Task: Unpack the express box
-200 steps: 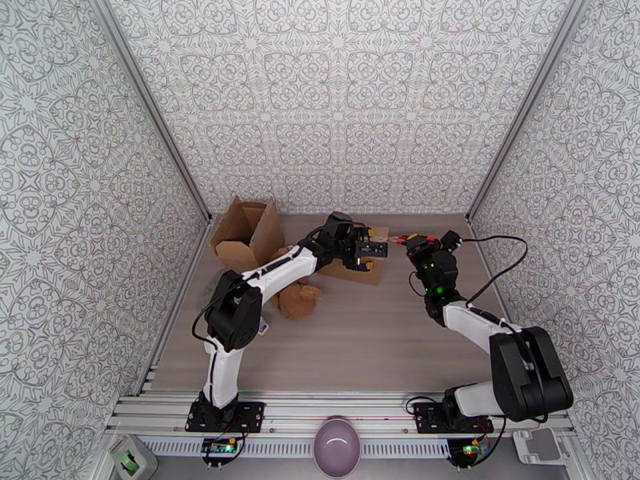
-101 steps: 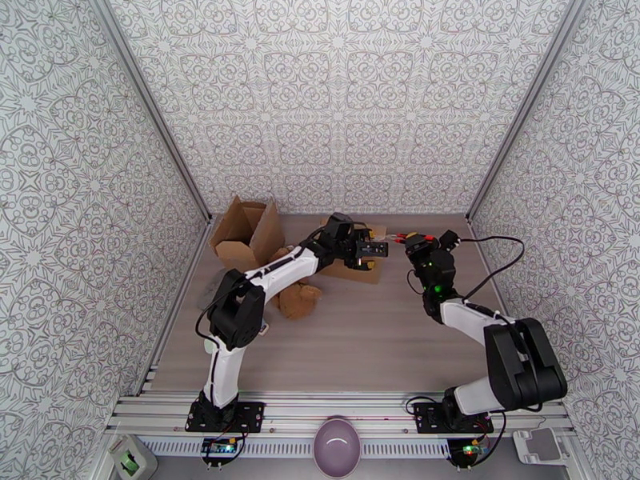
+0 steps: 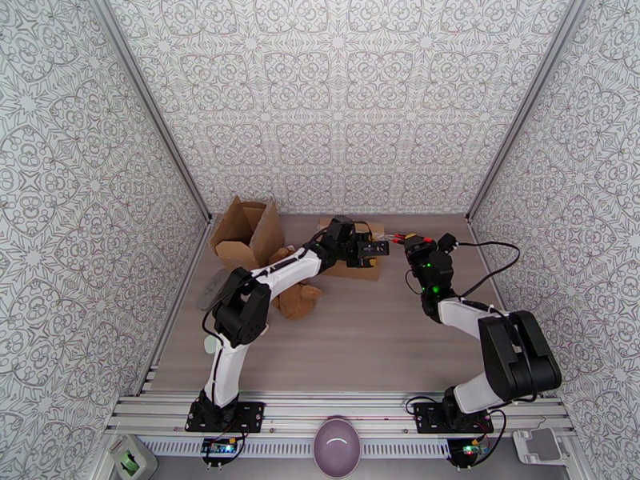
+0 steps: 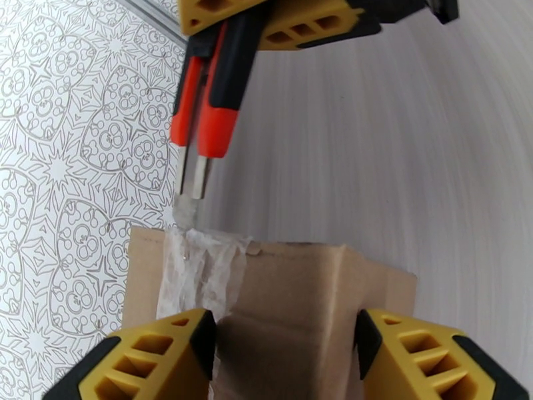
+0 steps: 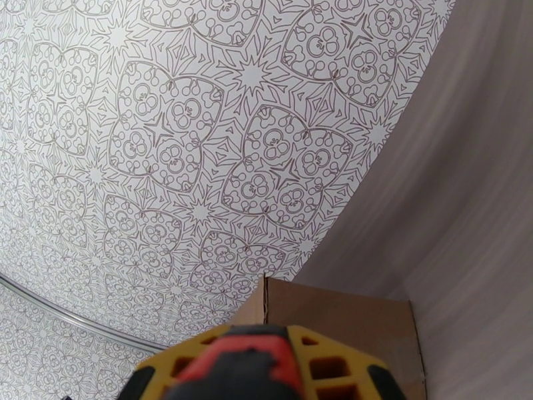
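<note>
- The shut box (image 3: 360, 272) lies at the far middle of the surface (image 3: 360, 346). From above, the left arm hides a lot of it.
- The left claw (image 3: 370, 250) is over the top of the box. In its own view its yellow fingers (image 4: 160, 355) stand apart with cardboard between them. They are cut off at the bottom edge. I cannot tell if they squeeze the box.
- The right claw (image 3: 404, 237) is closed tight on a red and black tool with two arms.
- The tool's metal tips touch the clear tape (image 4: 196, 268) at the edge of the box.
- From the right wrist, the claw hides the tips, and a corner of the box peeks out past it.
- An open box (image 3: 244, 226) stands at the far left, with a brown plush toy near it.
- A grey lump (image 3: 212, 288) by the left wall is too small to make out.
</note>
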You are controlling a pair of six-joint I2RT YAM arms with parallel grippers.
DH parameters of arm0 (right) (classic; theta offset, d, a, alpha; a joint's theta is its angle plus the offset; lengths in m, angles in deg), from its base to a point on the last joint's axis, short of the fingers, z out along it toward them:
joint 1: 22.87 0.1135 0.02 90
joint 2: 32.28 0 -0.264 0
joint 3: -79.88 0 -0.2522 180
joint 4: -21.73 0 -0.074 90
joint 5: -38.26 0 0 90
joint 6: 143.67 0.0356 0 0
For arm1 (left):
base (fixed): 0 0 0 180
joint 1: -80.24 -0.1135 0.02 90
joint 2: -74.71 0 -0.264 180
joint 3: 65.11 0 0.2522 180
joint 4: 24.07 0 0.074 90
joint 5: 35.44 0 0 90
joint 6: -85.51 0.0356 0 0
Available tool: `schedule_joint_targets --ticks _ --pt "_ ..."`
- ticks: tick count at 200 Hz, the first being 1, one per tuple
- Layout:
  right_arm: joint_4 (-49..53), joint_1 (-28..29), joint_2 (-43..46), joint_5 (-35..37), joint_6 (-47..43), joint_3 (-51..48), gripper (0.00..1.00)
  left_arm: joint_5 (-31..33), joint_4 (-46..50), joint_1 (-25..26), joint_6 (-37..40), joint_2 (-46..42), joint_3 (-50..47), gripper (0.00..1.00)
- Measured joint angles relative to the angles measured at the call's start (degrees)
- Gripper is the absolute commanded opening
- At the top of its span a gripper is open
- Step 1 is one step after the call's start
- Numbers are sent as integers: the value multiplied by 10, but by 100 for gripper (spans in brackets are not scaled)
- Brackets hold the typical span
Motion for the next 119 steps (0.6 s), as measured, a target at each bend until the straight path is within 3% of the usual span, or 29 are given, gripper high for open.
schedule_joint_targets --ticks 119 --pt "-40 -7 14 -26 53 -46 0 11 -1 -3 -37 9 13 58"
